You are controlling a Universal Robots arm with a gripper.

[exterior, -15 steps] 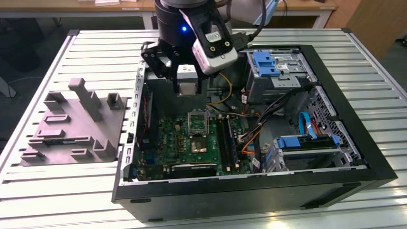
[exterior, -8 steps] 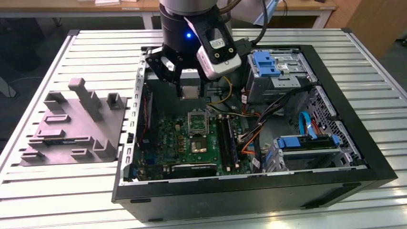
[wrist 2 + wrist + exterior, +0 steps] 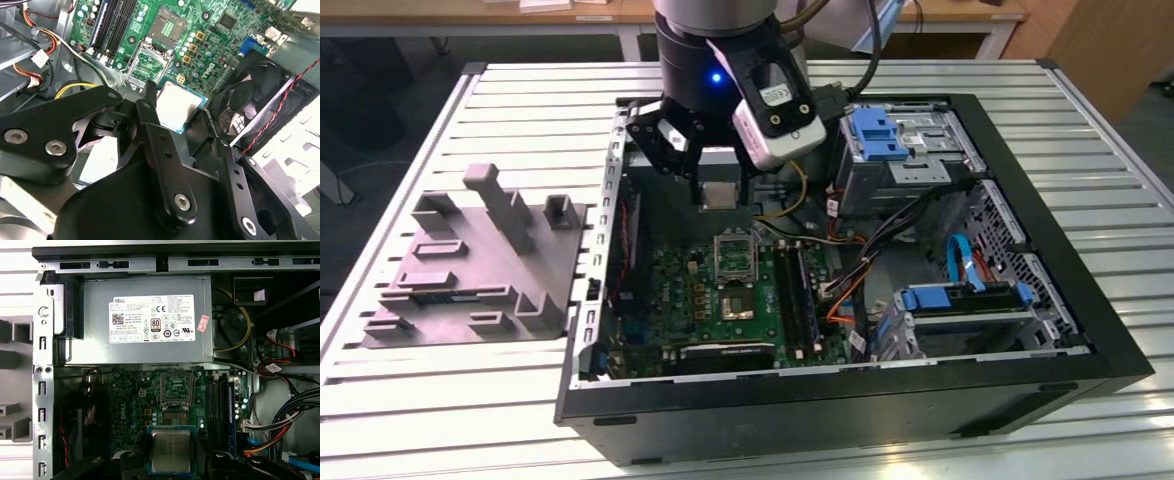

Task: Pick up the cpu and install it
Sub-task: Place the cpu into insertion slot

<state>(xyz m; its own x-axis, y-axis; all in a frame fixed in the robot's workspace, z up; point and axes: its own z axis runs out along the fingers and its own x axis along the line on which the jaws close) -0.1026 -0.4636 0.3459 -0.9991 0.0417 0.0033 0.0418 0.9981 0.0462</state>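
Black two-finger gripper (image 3: 716,186) clamps small flat silvery-grey square cpu (image 3: 171,450) by opposite edges. Silver-framed rectangular socket (image 3: 177,387) lies just beyond chip on green motherboard (image 3: 132,400), seemingly lower, not yet underneath.

From where I stand I count one open computer case (image 3: 854,410) on one slatted surface (image 3: 454,420) and one grey moulded tray (image 3: 467,290). There is one arm (image 3: 707,40), one claw (image 3: 716,188) and one cpu (image 3: 171,451). Inside are one motherboard (image 3: 130,405), one socket (image 3: 177,386), one power supply (image 3: 145,300), one fan (image 3: 247,97) and two blue drive brackets (image 3: 874,135) (image 3: 961,298).
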